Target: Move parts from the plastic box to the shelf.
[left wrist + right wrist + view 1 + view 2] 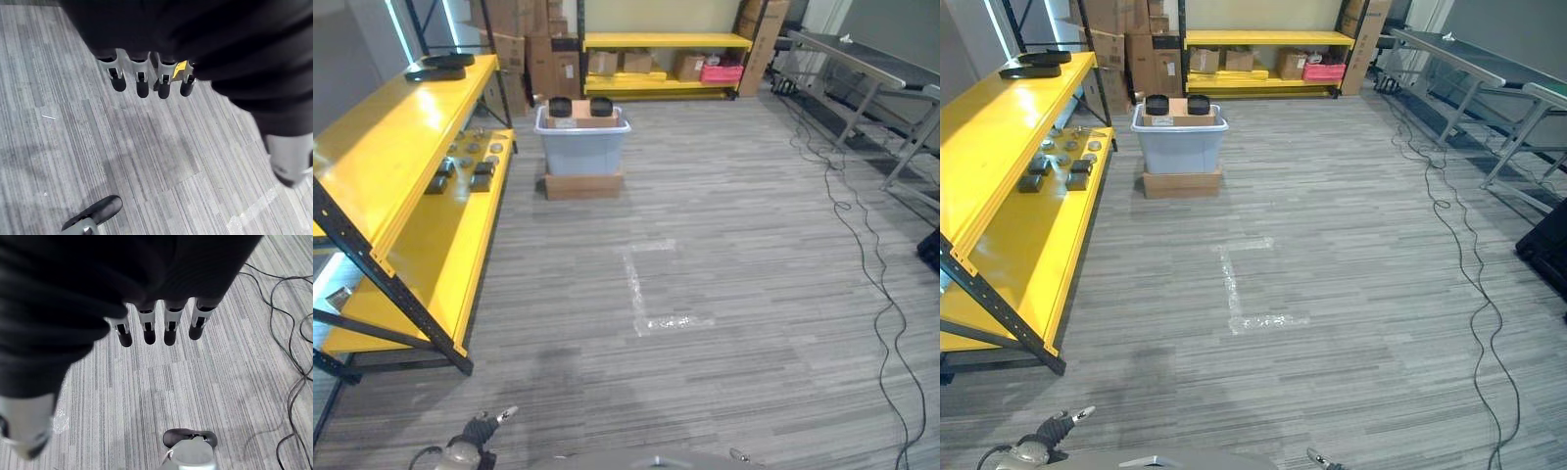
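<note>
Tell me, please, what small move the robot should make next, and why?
Probably step forward toward the plastic box across the floor: both the left hand and right hand hang open and empty, and black parts sit in the box, far beyond reach.

You see a floor (734, 255) of matt, striped grey carpet with a low woven texture, marked by pale, worn tape (636, 284) that looks slightly shiny. The shelf (401, 157) has smooth, glossy yellow painted boards on matt black metal posts. The plastic box (582, 147) is smooth, pale grey-blue plastic with a dull sheen, resting on a plain brown cardboard carton (584, 185). The parts (481, 176) on the shelf look like dark and dull grey metal pieces.
</note>
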You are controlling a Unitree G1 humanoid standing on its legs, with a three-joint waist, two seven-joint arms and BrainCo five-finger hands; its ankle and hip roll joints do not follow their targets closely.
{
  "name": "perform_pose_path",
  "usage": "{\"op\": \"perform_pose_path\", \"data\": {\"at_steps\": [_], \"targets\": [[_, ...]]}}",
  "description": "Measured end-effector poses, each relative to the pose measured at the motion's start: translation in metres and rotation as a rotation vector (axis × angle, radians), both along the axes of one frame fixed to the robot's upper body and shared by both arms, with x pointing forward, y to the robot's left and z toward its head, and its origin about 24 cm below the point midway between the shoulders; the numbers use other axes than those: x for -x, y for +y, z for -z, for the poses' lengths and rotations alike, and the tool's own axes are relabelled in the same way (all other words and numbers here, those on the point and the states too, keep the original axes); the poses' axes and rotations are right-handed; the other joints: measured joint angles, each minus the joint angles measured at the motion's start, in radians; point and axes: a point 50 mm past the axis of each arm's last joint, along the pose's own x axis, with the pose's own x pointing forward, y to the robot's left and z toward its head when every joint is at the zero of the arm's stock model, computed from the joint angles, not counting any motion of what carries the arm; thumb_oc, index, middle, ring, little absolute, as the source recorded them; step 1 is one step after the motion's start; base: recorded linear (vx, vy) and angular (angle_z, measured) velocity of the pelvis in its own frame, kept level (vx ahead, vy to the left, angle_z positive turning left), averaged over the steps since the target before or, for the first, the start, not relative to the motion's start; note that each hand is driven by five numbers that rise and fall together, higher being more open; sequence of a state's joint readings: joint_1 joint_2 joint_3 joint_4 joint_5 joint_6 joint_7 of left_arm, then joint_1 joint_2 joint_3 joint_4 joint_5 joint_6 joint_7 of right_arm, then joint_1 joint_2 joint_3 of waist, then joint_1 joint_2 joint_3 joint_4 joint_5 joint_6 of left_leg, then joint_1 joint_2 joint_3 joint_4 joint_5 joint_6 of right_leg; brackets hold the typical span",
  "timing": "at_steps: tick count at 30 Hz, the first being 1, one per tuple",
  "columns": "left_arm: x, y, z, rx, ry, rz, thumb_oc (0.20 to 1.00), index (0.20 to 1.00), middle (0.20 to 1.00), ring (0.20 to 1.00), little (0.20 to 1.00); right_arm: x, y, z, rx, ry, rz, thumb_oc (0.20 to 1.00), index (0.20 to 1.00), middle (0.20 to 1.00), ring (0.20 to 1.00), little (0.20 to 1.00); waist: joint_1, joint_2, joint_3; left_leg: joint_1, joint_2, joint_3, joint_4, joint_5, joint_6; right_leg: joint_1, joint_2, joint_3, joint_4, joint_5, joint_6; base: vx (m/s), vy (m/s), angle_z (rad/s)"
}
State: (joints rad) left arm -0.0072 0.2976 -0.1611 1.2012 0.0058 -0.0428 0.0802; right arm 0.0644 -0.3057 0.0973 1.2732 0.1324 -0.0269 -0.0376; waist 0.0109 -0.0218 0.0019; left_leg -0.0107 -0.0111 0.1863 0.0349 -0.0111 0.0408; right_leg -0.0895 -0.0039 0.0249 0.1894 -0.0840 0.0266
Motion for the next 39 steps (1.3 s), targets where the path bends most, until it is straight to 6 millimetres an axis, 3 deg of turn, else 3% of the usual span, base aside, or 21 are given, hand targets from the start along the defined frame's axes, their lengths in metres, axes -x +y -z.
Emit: {"op": "perform_pose_path", "data": {"at_steps": [2,12,26,33,39], "targets": [[0.005,0.000,0.002,0.001,0.018,-0.006,1.000,1.000,1.000,1.000,1.000,0.000,-0.001,0.000,0.006,-0.001,0.001,1.000,1.000,1.000,1.000,1.000,0.001,0.008,0.013,0.029,0.001,0.000,-0.027,0.023,0.001,0.027,0.004,-0.002,-0.031,0.011,-0.001,0.00,0.000,0.00],[0.018,0.000,0.006,0.003,0.072,-0.033,1.000,1.000,1.000,1.000,1.000,-0.009,-0.002,-0.002,0.009,-0.031,0.037,1.000,1.000,1.000,1.000,1.000,-0.005,0.046,0.037,0.075,0.003,0.002,-0.060,0.028,0.000,0.082,0.008,-0.007,-0.078,0.021,-0.008,0.00,0.003,0.01],[0.014,-0.011,0.008,0.041,0.043,-0.049,1.000,1.000,1.000,1.000,1.000,-0.006,-0.001,0.000,0.006,-0.012,0.041,1.000,1.000,1.000,1.000,1.000,0.005,0.024,0.047,0.086,0.002,-0.013,-0.076,0.026,-0.002,0.098,0.009,-0.013,-0.098,0.023,-0.006,0.00,0.003,0.01],[0.020,-0.015,0.010,0.080,0.071,-0.065,1.000,1.000,1.000,1.000,1.000,-0.005,0.006,0.002,-0.013,0.014,0.013,1.000,1.000,1.000,1.000,1.000,0.008,0.023,0.039,0.101,0.002,-0.017,-0.080,0.026,-0.003,0.125,0.009,-0.019,-0.124,0.030,-0.008,0.01,-0.002,0.02],[0.014,-0.016,0.009,0.080,0.055,-0.053,1.000,1.000,1.000,1.000,1.000,-0.005,0.009,0.003,-0.034,0.022,0.002,1.000,1.000,1.000,1.000,1.000,0.014,0.023,0.028,0.102,0.002,-0.018,-0.085,0.026,-0.003,0.124,0.010,-0.019,-0.125,0.030,-0.008,0.00,0.000,0.00]]}}
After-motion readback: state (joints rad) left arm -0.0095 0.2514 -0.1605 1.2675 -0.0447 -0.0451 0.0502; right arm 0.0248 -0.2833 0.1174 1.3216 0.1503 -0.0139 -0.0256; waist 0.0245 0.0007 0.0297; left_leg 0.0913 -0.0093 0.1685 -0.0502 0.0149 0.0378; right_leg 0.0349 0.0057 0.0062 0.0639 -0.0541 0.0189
